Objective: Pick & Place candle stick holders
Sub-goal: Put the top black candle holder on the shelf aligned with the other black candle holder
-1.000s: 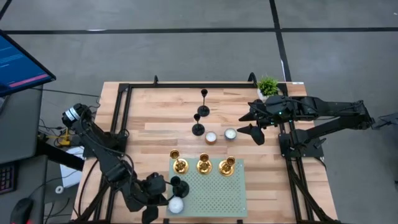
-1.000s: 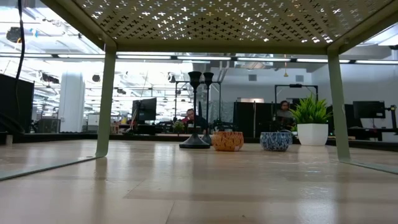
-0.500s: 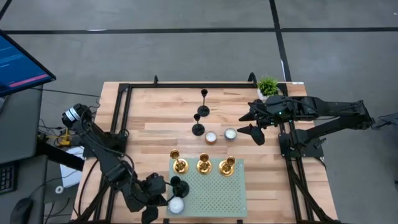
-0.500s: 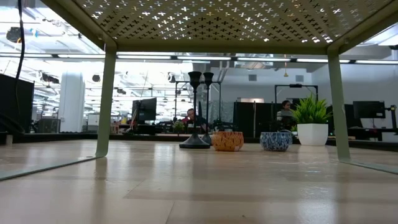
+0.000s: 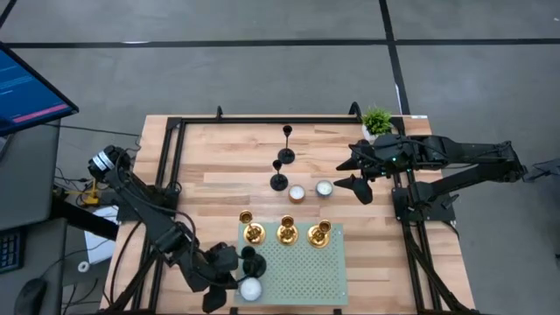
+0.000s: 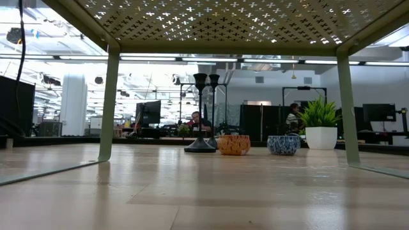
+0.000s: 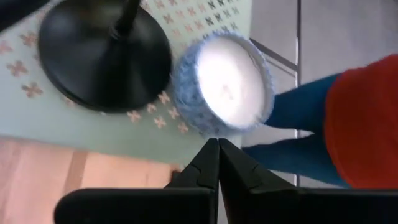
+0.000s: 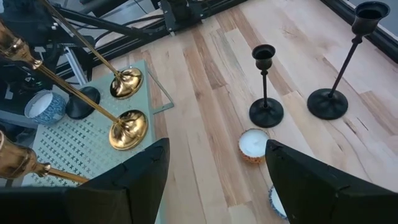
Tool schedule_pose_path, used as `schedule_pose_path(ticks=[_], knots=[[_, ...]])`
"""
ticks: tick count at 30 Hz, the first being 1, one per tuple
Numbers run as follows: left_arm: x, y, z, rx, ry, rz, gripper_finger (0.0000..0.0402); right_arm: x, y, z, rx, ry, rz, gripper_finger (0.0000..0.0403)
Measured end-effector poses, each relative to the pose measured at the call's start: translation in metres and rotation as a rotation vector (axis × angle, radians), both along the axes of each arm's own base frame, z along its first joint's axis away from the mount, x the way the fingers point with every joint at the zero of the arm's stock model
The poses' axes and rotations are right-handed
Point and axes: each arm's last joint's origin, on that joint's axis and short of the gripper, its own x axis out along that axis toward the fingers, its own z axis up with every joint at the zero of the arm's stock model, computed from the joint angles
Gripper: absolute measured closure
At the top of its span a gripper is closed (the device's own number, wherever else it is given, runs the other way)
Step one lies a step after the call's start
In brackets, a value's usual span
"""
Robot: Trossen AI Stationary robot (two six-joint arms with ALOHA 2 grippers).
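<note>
Three gold candle stick holders (image 5: 287,232) stand in a row on their round bases along the far edge of the green perforated stand (image 5: 302,271). One black holder (image 5: 249,258) stands at the stand's near left; its base shows in the left wrist view (image 7: 102,59). Two more black holders (image 5: 286,156) (image 5: 278,181) stand on the table farther back. My left gripper (image 7: 217,144) is shut, just off the stand's near left corner, with its tips close to a white candle in a blue cup (image 7: 221,84). My right gripper (image 5: 350,175) is open and empty above the table's right side. My left gripper's shut fingertips (image 7: 211,149) stand right at the near rim of the blue candle cup (image 7: 208,130). I cannot tell whether they touch it.
Two small candle cups (image 5: 297,193) (image 5: 325,188) and a green potted plant (image 5: 377,121) stand on the table's far right half. A black frame (image 5: 171,157) borders the table. Something red and blue (image 7: 348,118) shows beyond the near edge. People show far off in the room (image 6: 195,118).
My left arm has shifted a little toward the table's right and near edges beside the stand. The holders stand where they were, but the candle in the blue cup on the stand has moved a little to the right.
</note>
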Motion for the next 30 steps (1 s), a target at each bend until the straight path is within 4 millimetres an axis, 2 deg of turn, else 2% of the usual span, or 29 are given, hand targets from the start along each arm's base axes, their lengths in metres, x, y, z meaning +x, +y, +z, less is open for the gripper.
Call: schedule_pose_path(ticks=[4, 9, 12, 17, 21, 25, 28, 30], knots=[[-0.011, 0.001, 0.004, -0.043, 0.049, -0.032, 0.0399, -0.001, -0.002, -0.001, -0.039, 0.013, -0.014, 0.0147], [-0.037, 0.01, 0.009, -0.07, 0.165, -0.022, 0.0399, -0.001, -0.012, -0.001, -0.113, 0.023, -0.099, 0.0147], [-0.055, 0.019, 0.014, -0.055, 0.202, 0.023, 0.0399, -0.001, -0.027, -0.001, -0.133, 0.019, -0.188, 0.0147], [-0.08, 0.044, 0.028, -0.04, 0.115, 0.161, 0.0399, 0.008, -0.06, -0.004, -0.215, 0.035, -0.255, 0.0147], [-0.088, 0.061, 0.04, -0.056, 0.003, 0.268, 0.0399, 0.023, -0.09, -0.018, -0.229, 0.086, -0.177, 0.0147], [-0.091, 0.069, 0.045, -0.062, -0.056, 0.33, 0.0399, 0.033, -0.114, -0.032, -0.191, 0.093, -0.041, 0.0147], [-0.09, 0.07, 0.045, -0.049, -0.081, 0.366, 0.0399, 0.033, -0.127, -0.039, -0.167, 0.022, 0.044, 0.0147], [-0.088, 0.069, 0.045, -0.043, -0.097, 0.39, 0.0399, 0.024, -0.134, -0.046, -0.164, -0.01, 0.052, 0.0147]])
